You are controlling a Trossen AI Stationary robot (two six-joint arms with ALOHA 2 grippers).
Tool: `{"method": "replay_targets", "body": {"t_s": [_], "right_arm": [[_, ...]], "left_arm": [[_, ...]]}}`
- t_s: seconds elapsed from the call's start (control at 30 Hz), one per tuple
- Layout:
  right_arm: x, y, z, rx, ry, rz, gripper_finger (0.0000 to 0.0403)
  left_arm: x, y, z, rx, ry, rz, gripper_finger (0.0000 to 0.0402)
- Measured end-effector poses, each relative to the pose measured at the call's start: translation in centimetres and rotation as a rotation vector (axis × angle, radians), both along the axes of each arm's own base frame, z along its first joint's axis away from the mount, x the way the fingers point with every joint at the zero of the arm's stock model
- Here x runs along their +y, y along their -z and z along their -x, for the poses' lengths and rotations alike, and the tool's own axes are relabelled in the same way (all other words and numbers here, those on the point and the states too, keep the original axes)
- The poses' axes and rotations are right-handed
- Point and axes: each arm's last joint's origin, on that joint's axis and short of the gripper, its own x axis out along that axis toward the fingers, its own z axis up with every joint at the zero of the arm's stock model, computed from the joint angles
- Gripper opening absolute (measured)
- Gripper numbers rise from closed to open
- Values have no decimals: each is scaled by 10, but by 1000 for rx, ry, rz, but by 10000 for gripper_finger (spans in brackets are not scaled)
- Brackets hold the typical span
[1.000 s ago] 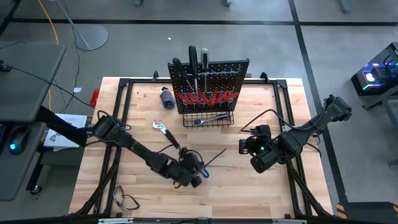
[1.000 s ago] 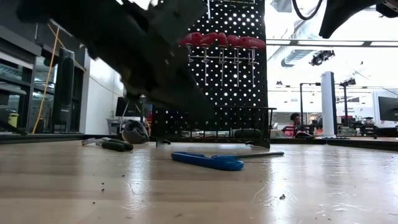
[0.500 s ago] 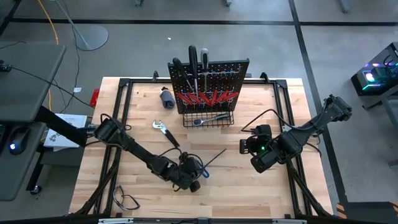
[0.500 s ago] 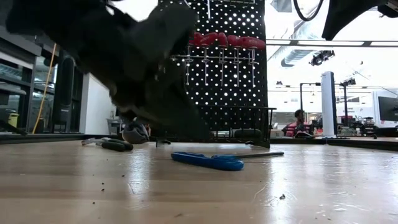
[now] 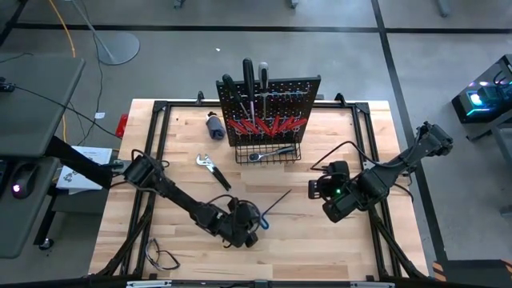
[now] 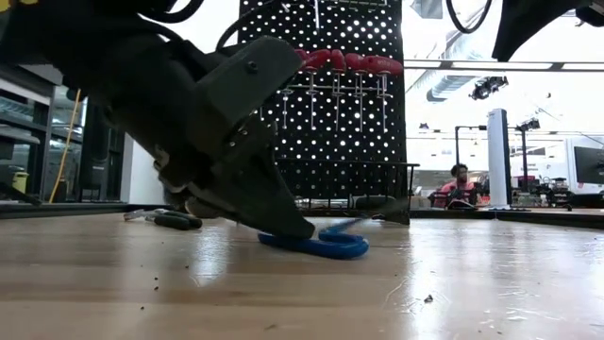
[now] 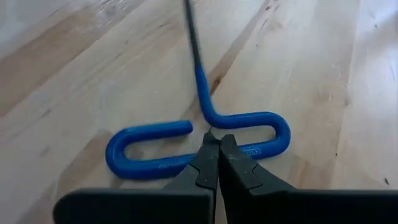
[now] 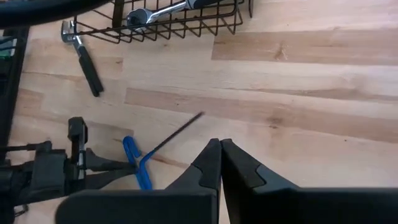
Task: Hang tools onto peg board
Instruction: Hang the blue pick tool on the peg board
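The blue T tool (image 7: pixel 199 140) has its handle on the smooth wood table (image 5: pixel 320 240) and its shaft tipped up, well in front of the peg board (image 5: pixel 268 104). The left gripper (image 7: pixel 217 146) touches its looped handle with jaws clenched tight on nothing, so it might just push the slippery tool away. The right gripper (image 8: pixel 220 152), off to the side, is clenched and empty too.

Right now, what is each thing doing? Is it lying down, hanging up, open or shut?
Blue T-handle tool: handle on the table, shaft tipped up, not held.
Left claw: shut, tips right at the blue handle.
Right claw: shut, holding nothing, raised over the table.
Red T-handle tools: hanging on the peg board.
Ratchet: lying in the wire basket.
Black-handled pliers: lying flat on the table.
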Motion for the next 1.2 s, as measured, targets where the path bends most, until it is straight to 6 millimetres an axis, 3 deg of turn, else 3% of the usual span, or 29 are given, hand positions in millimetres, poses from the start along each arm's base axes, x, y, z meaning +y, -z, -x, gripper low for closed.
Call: {"method": "replay_targets", "body": {"t_s": [0.2,0.4,0.53,0.7,0.87,1.2], "right_arm": [[7,1,-10,-43,-65,-42,0],[22,23,-31,-3,-84,-91,5],[30,43,-44,66,-95,-126,32],[36,56,-52,110,-134,-139,84],[36,56,-53,110,-145,-128,106],[35,56,-53,109,-145,-132,108]], "left_arm": [[-6,12,6,19,-9,-7,0],[-7,12,6,16,-7,-18,0],[-6,12,6,16,-5,-19,0],[-6,-11,11,-1,45,-81,0],[-5,-32,6,-124,-10,-128,0],[8,-15,-10,-122,2,-155,0]]}}
